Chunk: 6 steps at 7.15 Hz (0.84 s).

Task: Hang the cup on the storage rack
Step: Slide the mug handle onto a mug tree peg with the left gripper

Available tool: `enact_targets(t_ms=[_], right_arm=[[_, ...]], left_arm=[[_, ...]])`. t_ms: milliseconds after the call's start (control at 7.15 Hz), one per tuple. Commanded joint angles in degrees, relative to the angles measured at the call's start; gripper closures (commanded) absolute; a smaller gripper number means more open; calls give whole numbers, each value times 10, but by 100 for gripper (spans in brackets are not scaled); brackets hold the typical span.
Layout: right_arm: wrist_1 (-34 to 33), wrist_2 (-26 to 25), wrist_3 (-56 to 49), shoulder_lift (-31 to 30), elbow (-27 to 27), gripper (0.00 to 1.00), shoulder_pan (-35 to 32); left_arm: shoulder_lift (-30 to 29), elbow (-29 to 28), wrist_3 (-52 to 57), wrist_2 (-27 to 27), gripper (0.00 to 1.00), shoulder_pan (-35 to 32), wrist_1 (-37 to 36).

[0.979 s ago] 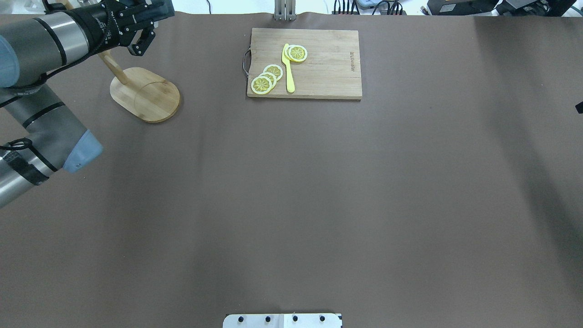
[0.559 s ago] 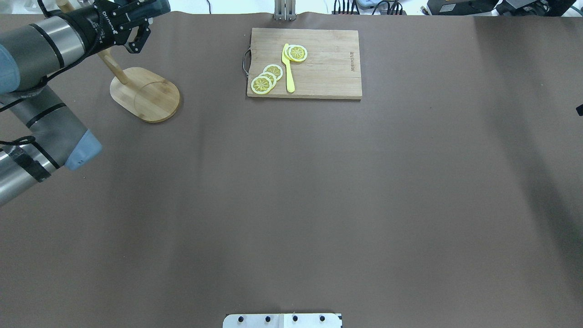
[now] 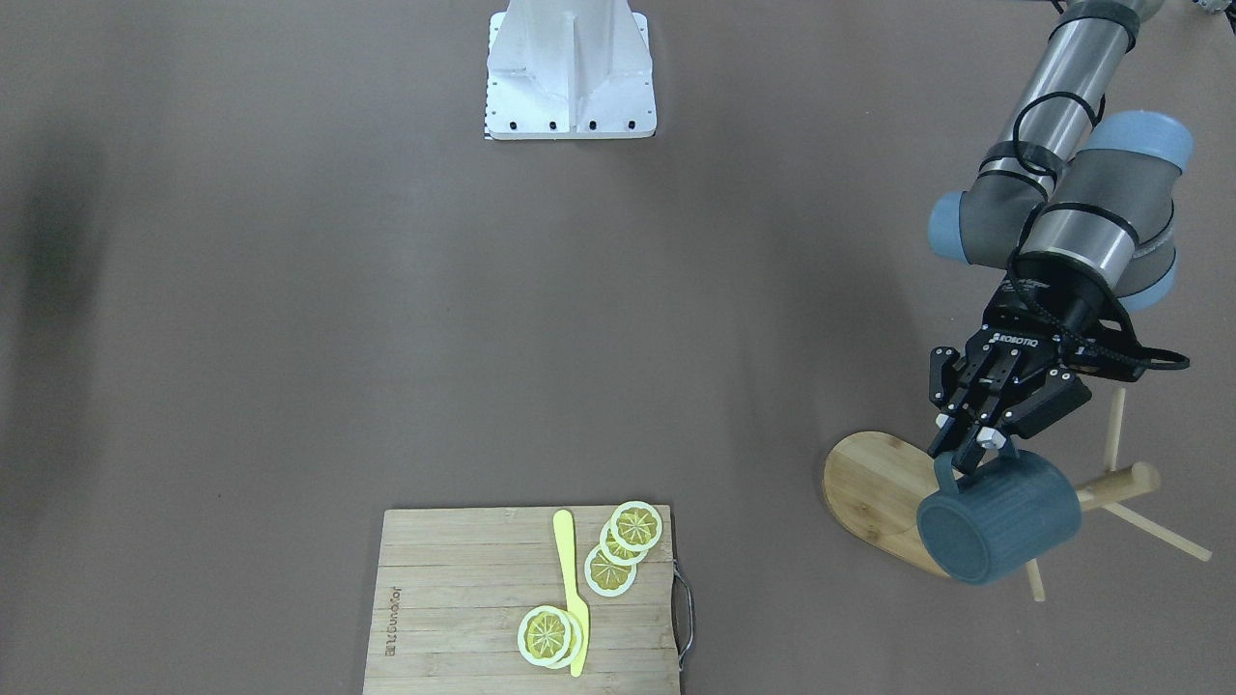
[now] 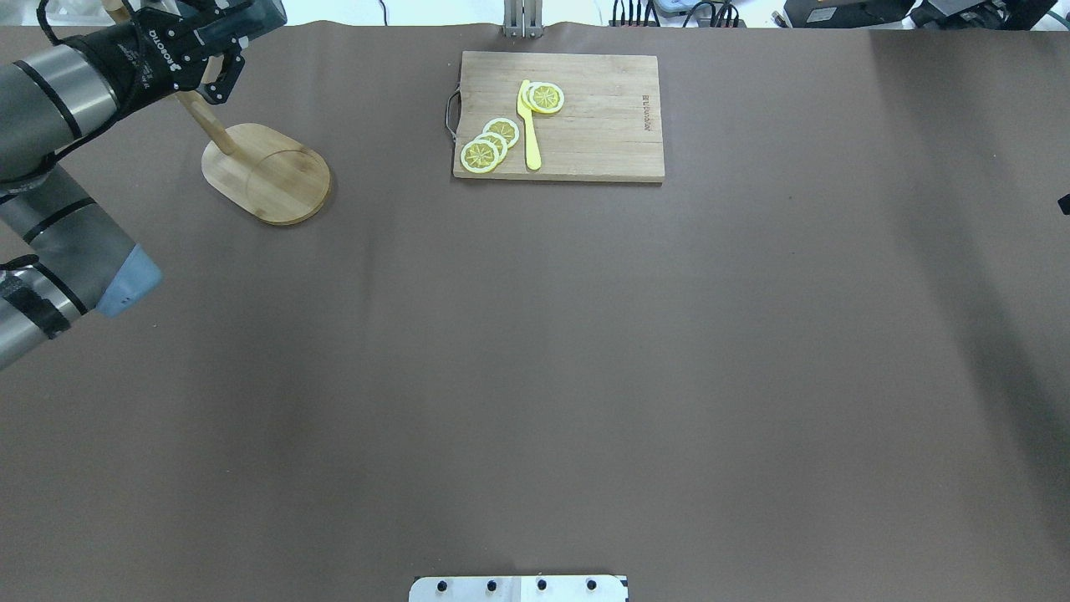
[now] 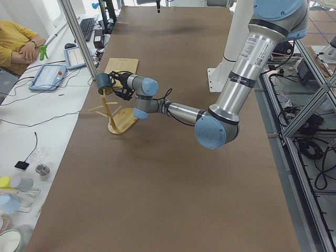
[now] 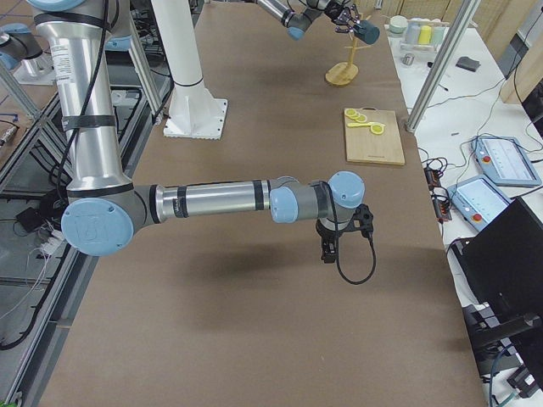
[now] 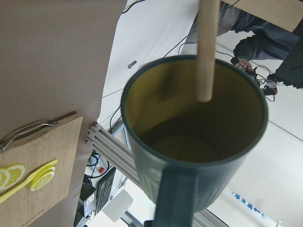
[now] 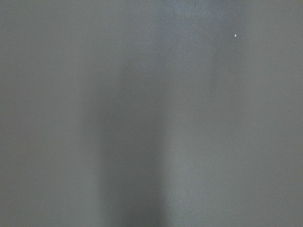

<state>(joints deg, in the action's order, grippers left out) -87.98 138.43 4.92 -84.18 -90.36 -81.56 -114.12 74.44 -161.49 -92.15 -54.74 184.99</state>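
"Bamboo and blue-grey glaze: the left gripper [image 3: 973, 442] pinches the loop handle of the cup [image 3: 999, 518], holding it on its side in the air against the storage rack [image 3: 869, 480]."

"What could go wrong?"

"From the wrist view, a thin round peg [image 7: 206, 47] lines up with the cup's yellow mouth, not its handle loop. A push now would likely jam the dowel into the cup or tip the light, oval-based tree."

"And the other arm?"

"The right gripper [image 6: 333, 246] hangs over the brown table covering [image 4: 535, 376], well apart. Its fingers are spread wide."
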Motion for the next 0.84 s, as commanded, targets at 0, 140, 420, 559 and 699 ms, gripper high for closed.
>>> enact_targets(t_ms=[0,140,420,559,699], right_arm=[[0,0,1,0,-1,0,0],[0,0,1,0,-4,0,-1],[0,1,1,-1,-6,0,0],[0,1,2,-3,-6,0,0],[0,1,2,-3,-7,0,0]], left_arm=[[6,-24,-28,0,100,-3,50],[7,-40,-38,0,100,-7,72],[6,-59,-58,0,100,-9,99],[6,-60,-65,0,100,-9,99],[7,-59,-66,0,100,-9,100]])
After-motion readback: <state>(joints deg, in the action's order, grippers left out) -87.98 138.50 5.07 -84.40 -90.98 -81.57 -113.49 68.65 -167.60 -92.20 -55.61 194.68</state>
